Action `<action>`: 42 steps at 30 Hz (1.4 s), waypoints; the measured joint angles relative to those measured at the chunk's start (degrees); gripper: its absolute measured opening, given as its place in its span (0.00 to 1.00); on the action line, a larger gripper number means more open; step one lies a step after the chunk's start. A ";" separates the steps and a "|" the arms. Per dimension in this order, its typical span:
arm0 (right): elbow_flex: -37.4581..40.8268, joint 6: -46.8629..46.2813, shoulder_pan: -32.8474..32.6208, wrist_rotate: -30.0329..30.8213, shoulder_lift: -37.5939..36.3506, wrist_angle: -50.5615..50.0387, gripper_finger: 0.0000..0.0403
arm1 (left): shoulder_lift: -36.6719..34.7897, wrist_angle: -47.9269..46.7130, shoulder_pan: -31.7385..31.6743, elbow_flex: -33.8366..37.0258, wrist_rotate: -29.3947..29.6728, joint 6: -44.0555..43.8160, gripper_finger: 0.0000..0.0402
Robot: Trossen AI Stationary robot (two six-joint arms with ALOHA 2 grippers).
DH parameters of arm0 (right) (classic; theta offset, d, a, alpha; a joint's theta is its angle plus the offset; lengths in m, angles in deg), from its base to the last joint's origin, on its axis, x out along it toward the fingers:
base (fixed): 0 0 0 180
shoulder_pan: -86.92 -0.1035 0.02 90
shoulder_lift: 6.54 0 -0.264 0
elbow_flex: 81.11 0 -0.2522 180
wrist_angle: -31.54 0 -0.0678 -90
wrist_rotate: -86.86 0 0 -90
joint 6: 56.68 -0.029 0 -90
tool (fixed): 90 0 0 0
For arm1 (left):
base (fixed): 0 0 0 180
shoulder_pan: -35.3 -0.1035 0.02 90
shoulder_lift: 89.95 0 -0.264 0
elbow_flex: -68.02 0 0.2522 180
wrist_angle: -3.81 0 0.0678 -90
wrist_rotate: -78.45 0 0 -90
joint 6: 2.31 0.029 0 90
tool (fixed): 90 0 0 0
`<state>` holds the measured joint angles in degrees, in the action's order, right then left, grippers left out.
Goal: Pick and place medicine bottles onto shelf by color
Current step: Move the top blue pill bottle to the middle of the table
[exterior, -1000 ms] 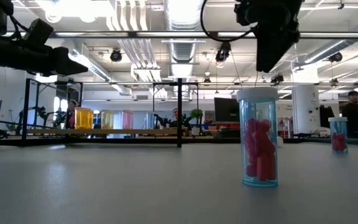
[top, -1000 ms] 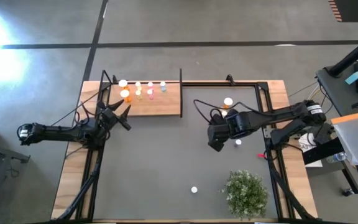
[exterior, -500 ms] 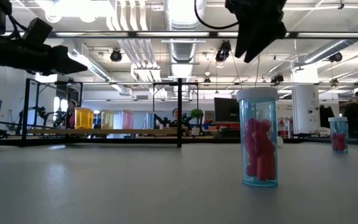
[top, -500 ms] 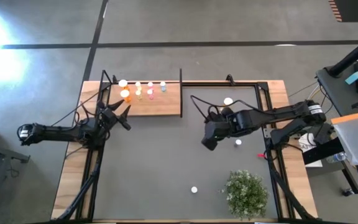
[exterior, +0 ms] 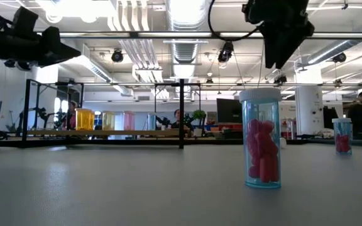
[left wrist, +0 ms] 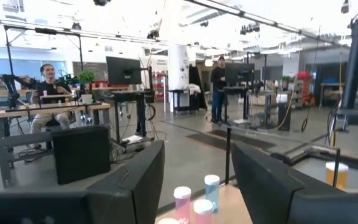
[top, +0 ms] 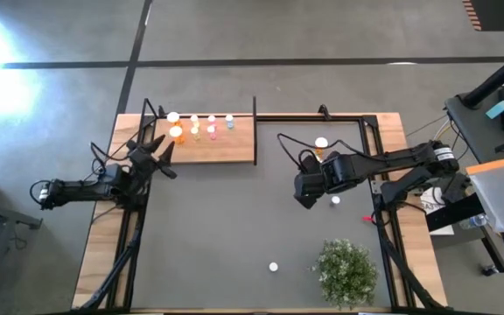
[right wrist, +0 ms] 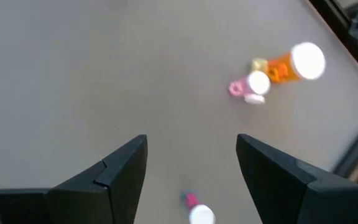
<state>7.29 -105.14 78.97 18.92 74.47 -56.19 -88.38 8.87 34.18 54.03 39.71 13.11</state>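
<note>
The wooden shelf [top: 226, 149] lies at the table's far left and holds several small white-capped bottles [top: 196, 127] in orange, yellow, pink and blue. In the left wrist view, pink and blue ones [left wrist: 194, 196] show between the fingers. My left gripper [top: 170, 158] hovers open just off the shelf's near left corner, holding nothing. My right gripper [top: 304, 199] hangs open and empty above the mat at centre right. An orange bottle [top: 321, 143] stands beyond it on the far side, and a small bottle [top: 335, 201] just to its right. A blue bottle with pink pills [exterior: 261, 141] stands upright on the mat near the low camera.
A green bushy plant [top: 346, 271] stands at the near right. A lone white-capped bottle [top: 273, 267] stands near the front edge. A thin black post [top: 255, 114] rises at the shelf's far right corner. The right wrist view shows an orange bottle [right wrist: 303, 62] and a pink bottle [right wrist: 252, 85] on the mat.
My left gripper has drawn back toward the table's left edge and a little toward the far edge, staying open. My right gripper swung toward the table's left and tipped, then came back to about where it was, pointing down.
</note>
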 joint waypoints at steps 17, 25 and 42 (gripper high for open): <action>0.10 -14.30 -0.02 -4.58 0.02 -11.31 0.59 | 0.79 -0.09 0.00 0.00 0.01 0.01 0.43; 0.11 -19.34 -0.02 -7.98 0.04 -13.22 0.59 | 2.46 -0.13 0.02 0.00 0.01 0.00 0.43; 0.15 -23.24 -0.02 -9.11 0.04 -13.96 0.59 | 2.78 -0.05 0.02 0.00 0.01 0.00 0.43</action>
<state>7.44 -128.39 78.95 9.81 74.52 -70.15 -85.59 8.81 34.20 54.03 39.71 13.11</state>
